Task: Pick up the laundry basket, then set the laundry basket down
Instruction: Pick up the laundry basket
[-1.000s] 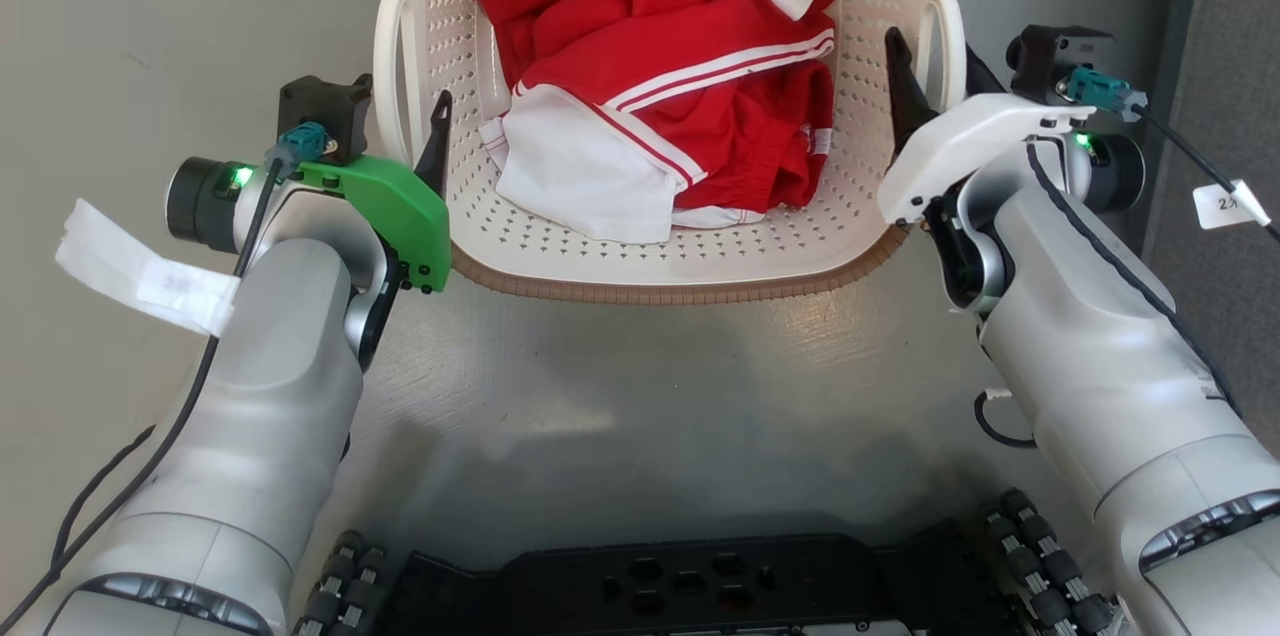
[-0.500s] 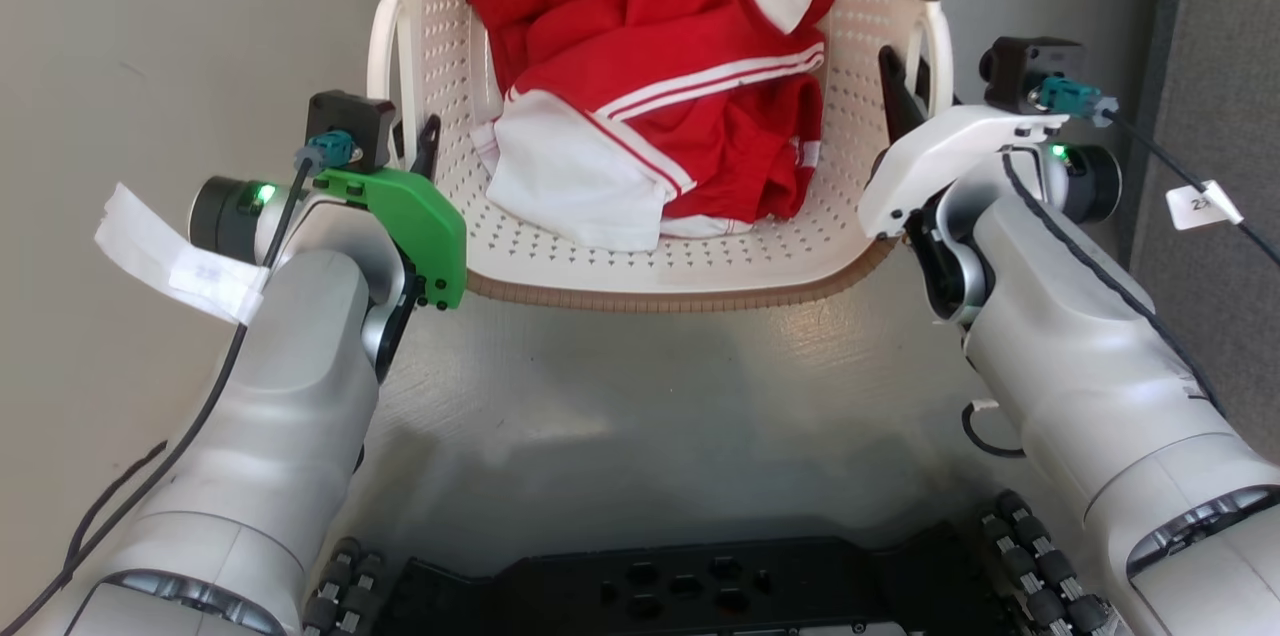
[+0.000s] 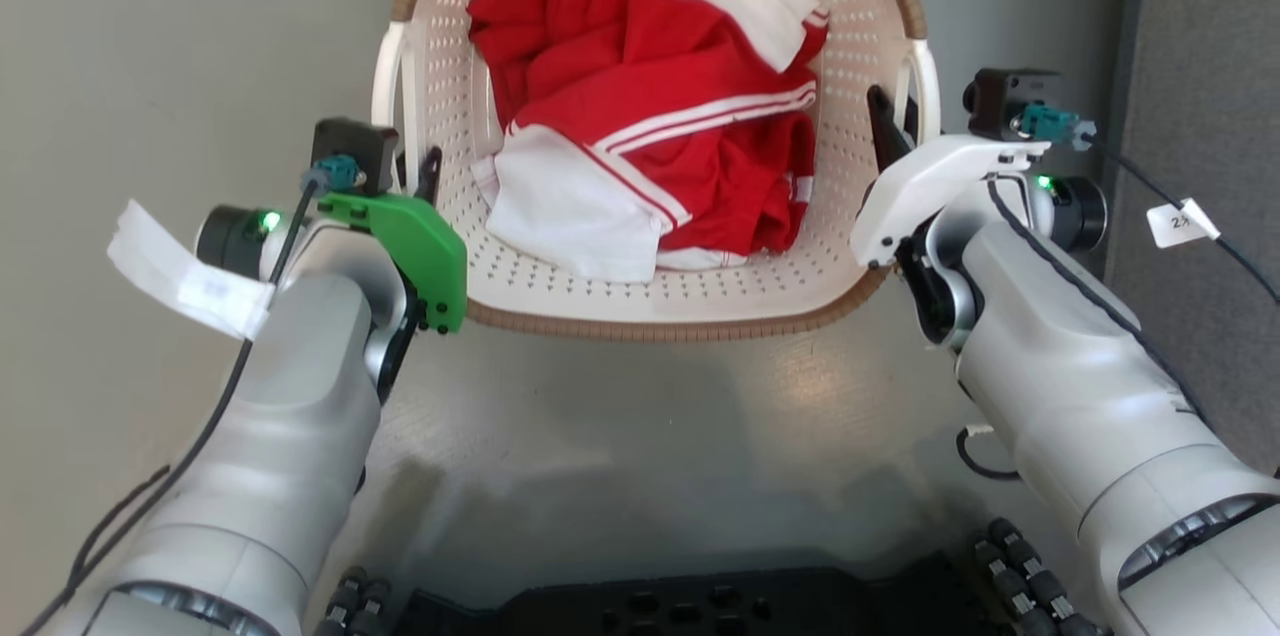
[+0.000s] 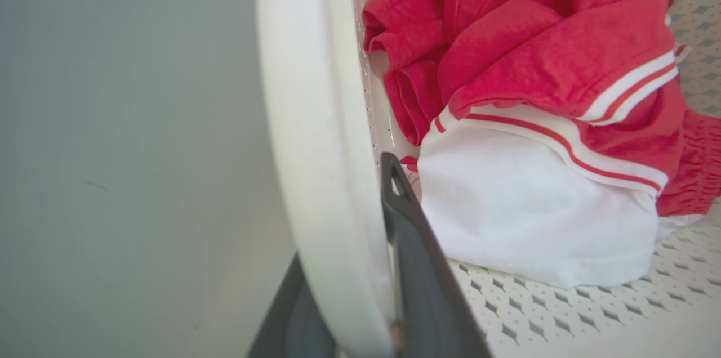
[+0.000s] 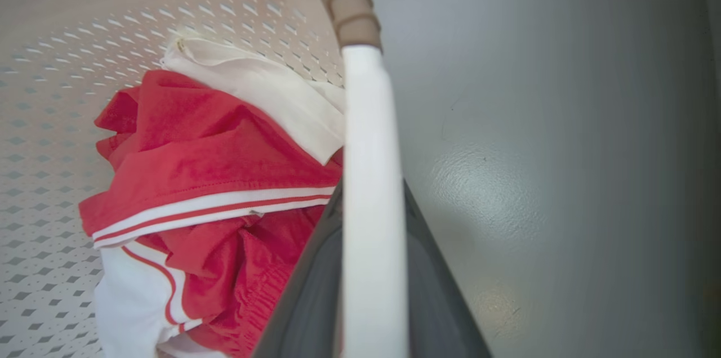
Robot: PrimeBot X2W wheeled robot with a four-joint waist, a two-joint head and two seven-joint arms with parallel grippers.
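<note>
The laundry basket [image 3: 660, 311] is cream, perforated plastic with a brown woven-look rim, and holds red-and-white clothes [image 3: 660, 146]. My left gripper [image 3: 415, 171] is shut on its left white handle [image 3: 388, 106]. In the left wrist view a dark finger [image 4: 417, 256] lies inside the handle [image 4: 315, 150] and the other finger outside it. My right gripper [image 3: 895, 121] is shut on the right white handle [image 3: 925, 86]. In the right wrist view the handle [image 5: 369, 178] runs between the two dark fingers [image 5: 307, 290]. I cannot tell if the basket touches the floor.
Grey floor [image 3: 640, 436] lies under and around the basket. A darker grey panel [image 3: 1210, 116] stands at the right edge. My black wheeled base [image 3: 700, 606] shows along the bottom. Cables with paper tags [image 3: 185, 276] hang off both wrists.
The whole picture has shifted, so the camera moved. The basket now shows whole, far rim included, and slightly smaller. Both grippers have closed on the handles.
</note>
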